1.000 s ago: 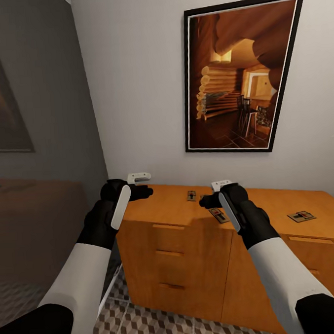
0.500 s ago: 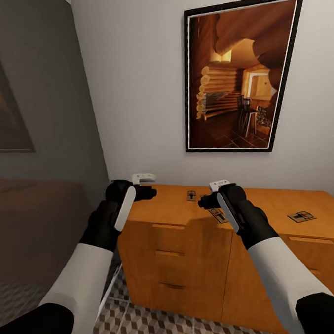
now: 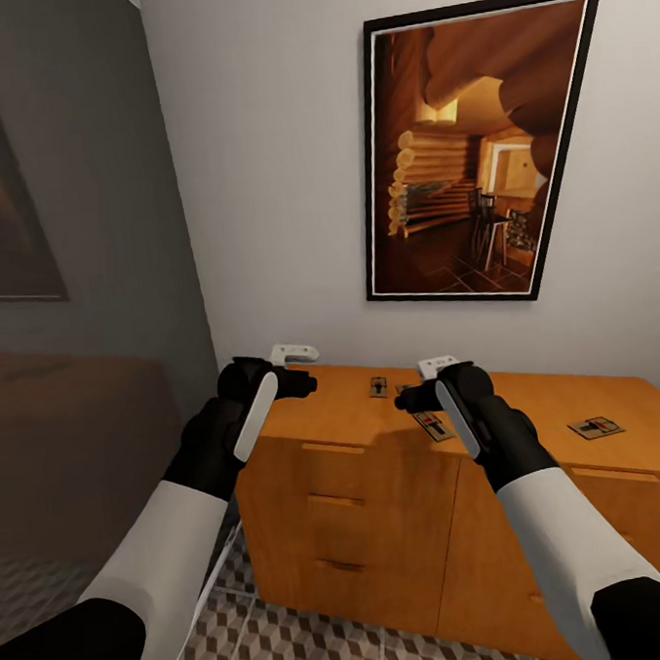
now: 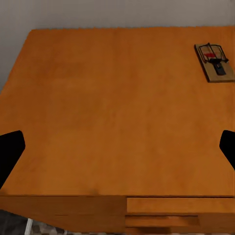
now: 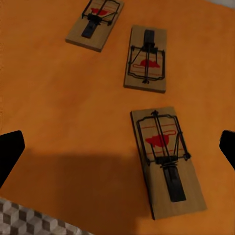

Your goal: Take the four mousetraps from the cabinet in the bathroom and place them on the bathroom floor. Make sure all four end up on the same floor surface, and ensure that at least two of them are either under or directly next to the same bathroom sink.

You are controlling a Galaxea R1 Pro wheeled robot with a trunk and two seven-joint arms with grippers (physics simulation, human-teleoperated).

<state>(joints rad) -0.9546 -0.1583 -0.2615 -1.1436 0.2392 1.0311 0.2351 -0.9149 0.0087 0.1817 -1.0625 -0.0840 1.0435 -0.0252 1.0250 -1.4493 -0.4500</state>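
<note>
Your right claw [image 3: 412, 397] hangs over the top of the cabinet [image 3: 350, 505], and the nearest mousetrap [image 5: 166, 160] lies almost straight below it, a touch off to one side of the midline between the fingers. In the right wrist view its long axis runs roughly along the direction you look down the fingers, slightly slanted, so the fingers stand to either side of its long edges and would close across its narrow width. That looks like the natural grip; I judge you need little more than a small sideways correction and a descent.

Both claws are released. The dark fingertips sit wide apart at the edges of each wrist view, with nothing between them.

The right arm is clearly the nearer one. From the head view the left claw [image 3: 299, 376] sits over the left end of the cabinet top, well apart from the traps; in its own wrist view one trap [image 4: 214, 61] shows near the far edge of the wood.

The head view gives you the layout: a trap near the back [image 3: 377, 387], one just beside the right claw [image 3: 433, 425], and a fourth [image 3: 596, 427] well off toward the right end. The right wrist view adds a second trap [image 5: 146, 59] and a third [image 5: 96, 22] beyond the near one, close together but not touching, and a corner of the patterned bathroom floor [image 5: 29, 220].
</note>
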